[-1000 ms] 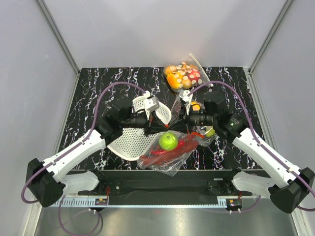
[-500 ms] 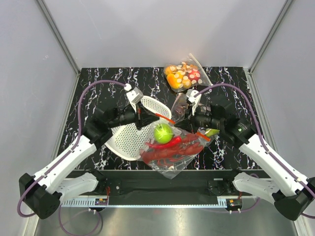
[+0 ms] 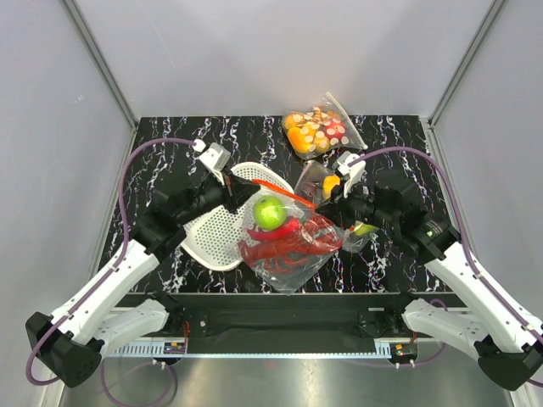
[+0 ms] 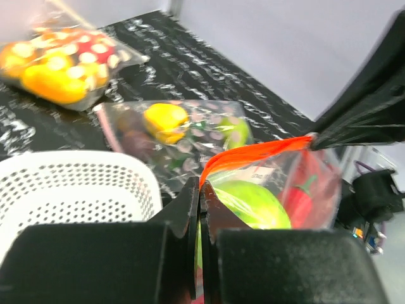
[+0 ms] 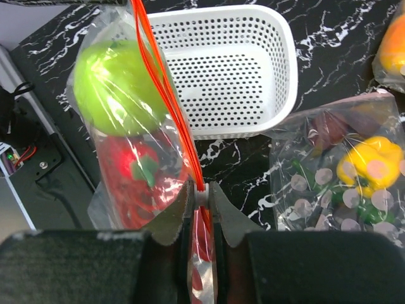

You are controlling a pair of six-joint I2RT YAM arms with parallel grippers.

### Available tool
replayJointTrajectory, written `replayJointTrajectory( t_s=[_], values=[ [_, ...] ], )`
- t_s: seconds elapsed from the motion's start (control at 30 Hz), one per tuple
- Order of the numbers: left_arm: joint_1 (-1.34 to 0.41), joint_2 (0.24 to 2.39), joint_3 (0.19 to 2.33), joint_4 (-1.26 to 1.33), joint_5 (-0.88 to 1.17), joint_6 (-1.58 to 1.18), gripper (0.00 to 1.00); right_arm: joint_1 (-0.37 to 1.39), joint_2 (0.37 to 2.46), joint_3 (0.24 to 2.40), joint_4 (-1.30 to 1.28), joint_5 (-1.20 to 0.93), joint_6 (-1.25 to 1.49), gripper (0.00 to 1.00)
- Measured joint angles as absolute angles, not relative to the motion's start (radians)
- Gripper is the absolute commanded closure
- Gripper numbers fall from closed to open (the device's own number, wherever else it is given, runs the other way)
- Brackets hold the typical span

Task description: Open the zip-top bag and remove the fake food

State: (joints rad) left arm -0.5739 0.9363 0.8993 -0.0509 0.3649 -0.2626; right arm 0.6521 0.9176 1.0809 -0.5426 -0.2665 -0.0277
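The zip-top bag (image 3: pixel 287 273) hangs between my two grippers, its orange-red zip strip (image 3: pixel 290 197) stretched taut. Inside are the green apple (image 3: pixel 269 212), the red chili pepper (image 3: pixel 285 230) and the red lobster (image 3: pixel 299 248). My left gripper (image 3: pixel 240 197) is shut on the strip's left end (image 4: pixel 253 155); its wrist view shows the apple (image 4: pixel 256 202) and the chili (image 4: pixel 305 197) behind it. My right gripper (image 3: pixel 327 203) is shut on the white slider (image 5: pixel 201 195) at the strip's right end, with the apple (image 5: pixel 117 85) and a red piece with a green stem (image 5: pixel 142 171) to its left.
A white perforated basket (image 3: pixel 212 246) lies under the left arm and shows in both wrist views (image 4: pixel 76 183) (image 5: pixel 234 69). One polka-dotted fruit bag (image 3: pixel 318 131) lies at the back, another (image 3: pixel 327 182) beside the right gripper (image 5: pixel 348 171).
The grippers have pulled apart, the left going left and back, the right going right. The zip strip has stretched out between them and the bag has shifted away from the front edge.
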Motion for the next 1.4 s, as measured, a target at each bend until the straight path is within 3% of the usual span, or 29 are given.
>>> replayJointTrajectory(
  t_s=[0.4, 0.6, 0.7, 0.73, 0.87, 1.0, 1.4],
  values=[
    [-0.543, 0.898, 0.924, -0.143, 0.112, -0.228, 1.0, 0.653, 0.899, 1.095, -0.636, -0.138, -0.01, 1.0],
    [-0.54, 0.882, 0.923, -0.149, 0.121, -0.208, 1.0, 0.654, 0.886, 1.109, -0.652, -0.119, 0.006, 1.0],
    [-0.534, 0.87, 0.923, -0.138, 0.216, -0.174, 1.0, 0.654, 0.874, 1.109, -0.68, -0.115, 0.009, 0.82],
    [-0.531, 0.867, 0.923, -0.128, 0.26, -0.162, 1.0, 0.654, 0.871, 1.109, -0.688, -0.117, 0.009, 0.7],
    [-0.528, 0.875, 0.923, -0.074, 0.49, -0.147, 1.0, 0.654, 0.851, 1.109, -0.694, -0.136, 0.008, 0.52],
    [-0.548, 0.928, 0.923, -0.051, 0.651, -0.138, 1.0, 0.654, 0.835, 1.109, -0.674, -0.179, 0.007, 0.46],
    [-0.615, 1.036, 0.923, -0.061, 0.83, -0.109, 1.0, 0.654, 0.885, 1.07, -0.529, -0.279, -0.036, 0.45]
  ],
)
